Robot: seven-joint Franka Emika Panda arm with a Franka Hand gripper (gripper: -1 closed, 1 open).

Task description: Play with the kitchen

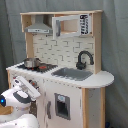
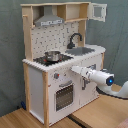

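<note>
The kitchen is a white and light-wood toy with a grey hood, a dotted backsplash, a black faucet and a grey sink. A small metal pot stands on the stove. In the second exterior view, the windowed oven door sits below the knobs. My gripper is held level just under the counter edge, close to the kitchen's front panel beside the knobs.
An upper cabinet door stands open at the top corner. A microwave with a window takes up the right side of the upper shelf. The kitchen stands on a wooden floor, with a dark curtain behind it.
</note>
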